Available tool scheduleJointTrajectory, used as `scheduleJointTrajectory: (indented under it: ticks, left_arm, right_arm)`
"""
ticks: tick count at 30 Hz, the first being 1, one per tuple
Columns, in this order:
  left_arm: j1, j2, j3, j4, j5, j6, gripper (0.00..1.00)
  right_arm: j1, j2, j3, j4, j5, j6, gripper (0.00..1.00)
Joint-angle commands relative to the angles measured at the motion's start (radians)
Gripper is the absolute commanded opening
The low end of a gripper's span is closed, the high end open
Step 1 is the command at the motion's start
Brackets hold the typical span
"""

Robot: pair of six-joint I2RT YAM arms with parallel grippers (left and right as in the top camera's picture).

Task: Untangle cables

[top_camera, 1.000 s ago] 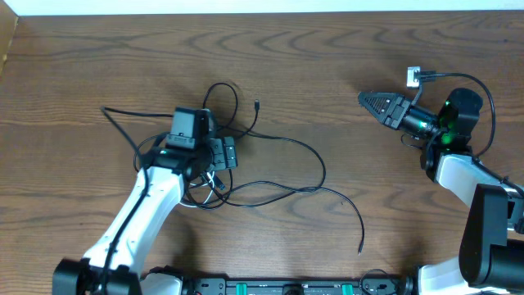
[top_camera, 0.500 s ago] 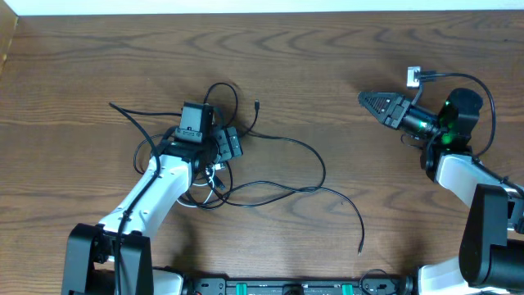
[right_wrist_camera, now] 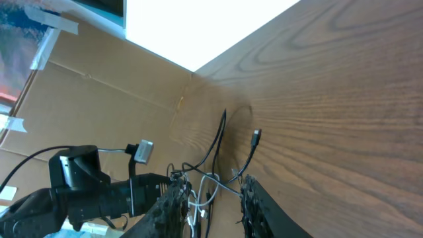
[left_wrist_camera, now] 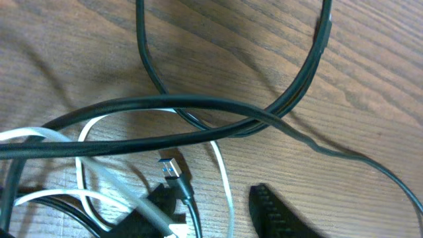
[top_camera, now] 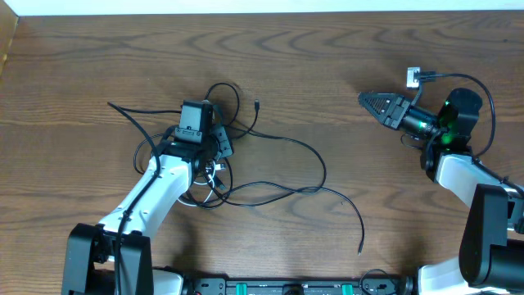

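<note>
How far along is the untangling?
Done: nothing visibly; the black and white cables lie knotted in one cluster. In hand: the left gripper sits in the knot, grip unclear; the right gripper hovers apart, empty. Left: separating every cord, including the long black cable trailing right.

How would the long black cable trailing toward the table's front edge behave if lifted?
Likely floppy: the long black cable lies in loose curves, so it should sag. Probably light, being so thin. It may tug the tangle, which it runs into.
</note>
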Motion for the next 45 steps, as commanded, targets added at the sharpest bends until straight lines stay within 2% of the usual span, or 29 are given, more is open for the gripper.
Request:
scheduleJointTrajectory:
  ticks: [1, 4, 5, 15, 21, 31, 41, 42, 43, 45]
  left_arm:
    - [-0.002, 0.004, -0.003, 0.001, 0.009, -0.016, 0.22]
    - [-0.002, 0.004, -0.003, 0.001, 0.009, -0.016, 0.08]
    - [-0.002, 0.004, -0.003, 0.001, 0.009, -0.016, 0.07]
    - [-0.002, -0.051, 0.008, 0.001, 0.036, -0.016, 0.07]
    - [-0.001, -0.257, 0.040, 0.015, 0.085, -0.016, 0.07]
    - [-0.001, -0.636, 0.042, 0.184, 0.088, -0.021, 0.07]
    - [-0.001, -0.772, 0.042, 0.301, 0.088, -0.049, 0.08]
    - [-0.001, -0.774, 0.042, 0.304, 0.090, -0.039, 0.07]
    - [-0.001, -0.774, 0.042, 0.291, 0.110, 0.033, 0.07]
    - [-0.001, -0.774, 0.042, 0.271, 0.118, 0.059, 0.08]
  right_arm:
    - [0.006, -0.011, 0.007, -0.016, 0.000, -0.020, 0.24]
    - [0.006, -0.011, 0.007, -0.029, 0.000, -0.027, 0.21]
    - [0.006, -0.011, 0.007, -0.031, 0.000, -0.027, 0.21]
    - [0.006, -0.011, 0.007, -0.034, 0.000, -0.027, 0.20]
    - [0.006, -0.011, 0.007, -0.034, 0.000, -0.027, 0.20]
    - [0.006, -0.011, 0.007, -0.034, 0.000, -0.027, 0.19]
    - [0.006, -0.011, 0.007, -0.034, -0.008, -0.027, 0.18]
    - [0.006, -0.011, 0.007, -0.034, -0.011, -0.027, 0.18]
    - [0.006, -0.011, 0.007, -0.034, -0.019, -0.027, 0.19]
    - [0.006, -0.011, 0.007, -0.034, -0.027, -0.027, 0.18]
